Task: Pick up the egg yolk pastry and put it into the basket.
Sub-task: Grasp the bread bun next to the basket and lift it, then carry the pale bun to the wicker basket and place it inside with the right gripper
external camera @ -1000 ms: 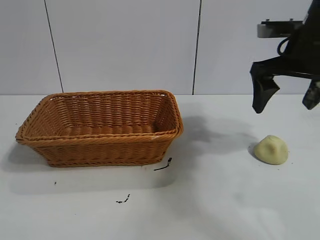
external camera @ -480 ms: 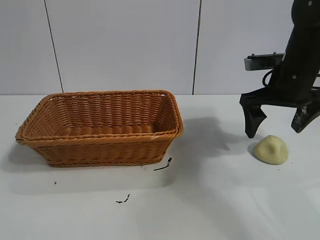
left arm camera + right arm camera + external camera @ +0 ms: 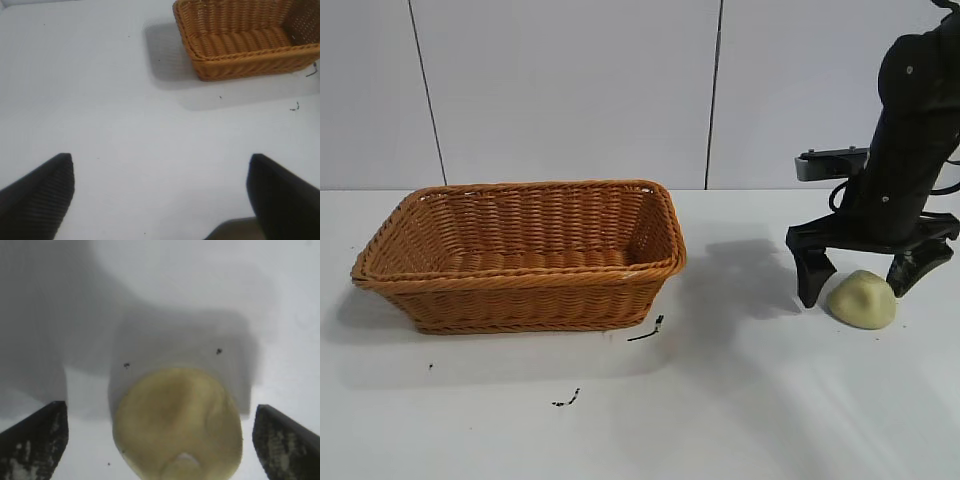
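Pastry first: the small pale cream-yellow, dome-shaped egg yolk pastry [image 3: 862,299] sat on the white desk [image 3: 740,400] near its right edge, its smooth matte surface slightly dimpled. The black right gripper [image 3: 861,275] hung low over it with its two fingers spread wide, one finger [image 3: 812,275] just beside the pastry on the side toward the basket and the other finger [image 3: 912,268] on the far side, toward the desk's right edge. In the right wrist view the pastry [image 3: 177,422] lay between the two dark fingertips [image 3: 34,437] with bare desk showing on both sides, so neither pad touched it. A grey shadow of the arm fell on the desk beside the pastry.

Well apart from it, on the left half of the desk, stood the large rectangular orange-brown woven wicker basket [image 3: 520,290], with flared sides and a thick braided rim, and nothing inside it. A few small black specks [image 3: 646,332] lay on the desk just in front of the basket's right corner.

The left gripper [image 3: 160,195] hovered above bare desk off the basket's left side, its fingers set wide apart and holding nothing; its wrist view showed the basket [image 3: 245,37] farther off.
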